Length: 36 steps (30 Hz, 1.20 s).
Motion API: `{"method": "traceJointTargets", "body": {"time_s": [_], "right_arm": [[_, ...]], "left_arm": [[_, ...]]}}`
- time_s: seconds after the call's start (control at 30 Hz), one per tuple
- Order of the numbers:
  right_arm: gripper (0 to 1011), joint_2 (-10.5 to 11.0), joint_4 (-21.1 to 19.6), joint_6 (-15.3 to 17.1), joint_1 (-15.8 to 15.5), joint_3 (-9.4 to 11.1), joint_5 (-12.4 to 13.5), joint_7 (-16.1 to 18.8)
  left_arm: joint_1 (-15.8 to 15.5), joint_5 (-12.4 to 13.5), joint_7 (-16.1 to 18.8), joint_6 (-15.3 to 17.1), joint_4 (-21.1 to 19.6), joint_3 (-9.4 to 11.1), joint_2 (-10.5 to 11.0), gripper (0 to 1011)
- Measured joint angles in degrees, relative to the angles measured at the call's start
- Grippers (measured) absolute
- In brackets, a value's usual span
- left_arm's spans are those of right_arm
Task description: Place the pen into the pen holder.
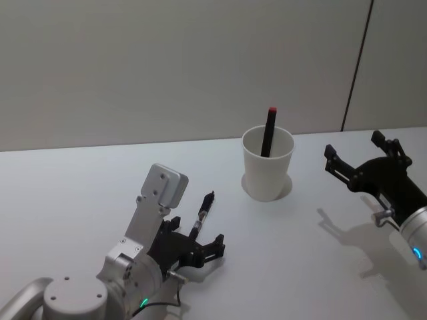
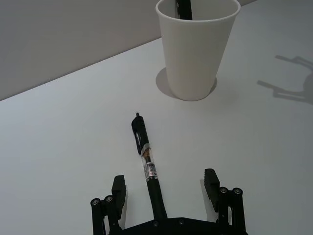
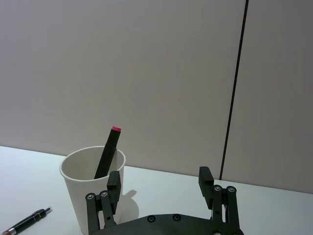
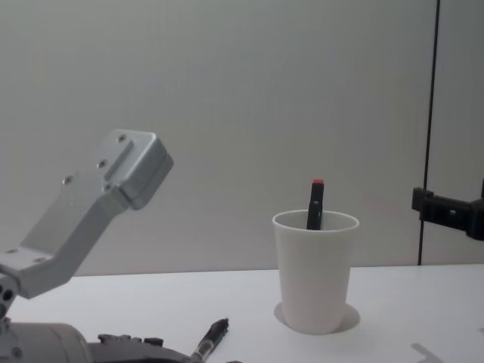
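Pen between spread left claw

Silver-grey arms carry a black left gripper and black right gripper.

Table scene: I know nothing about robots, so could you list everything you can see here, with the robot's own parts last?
paper cup: one, white, upright on the table, ahead of the robot.
standing pen: one, black with a red end, leaning inside the paper cup.
lying pen: one, black with a clear middle, flat on the table between the open fingers of the left tool, not gripped.
table: one, white.
wall: one, grey, behind the table.
left tool: one, black, open, low over the table.
right tool: one, black, open, raised to the right of the paper cup.
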Motion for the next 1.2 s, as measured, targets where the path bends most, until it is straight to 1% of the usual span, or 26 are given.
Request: {"method": "traceJointTargets", "body": {"time_s": [0.47, 0.87, 1.2], "right_arm": [[1001, 0.0, 0.0, 0.0, 0.0, 0.0, 0.0, 0.0], [1001, 0.0, 0.0, 0.0, 0.0, 0.0, 0.0, 0.0], [1002, 0.0, 0.0, 0.0, 0.0, 0.0, 0.0, 0.0]], "left_arm": [[-1.07, 1.08, -0.26, 2.5, 0.97, -0.08, -1.52, 1001], [-1.56, 0.9, 1.13, 4.91, 1.49, -0.42, -2.82, 1001], [-1.75, 0.71, 1.66, 5.72, 1.67, -0.57, -3.3, 998]]}}
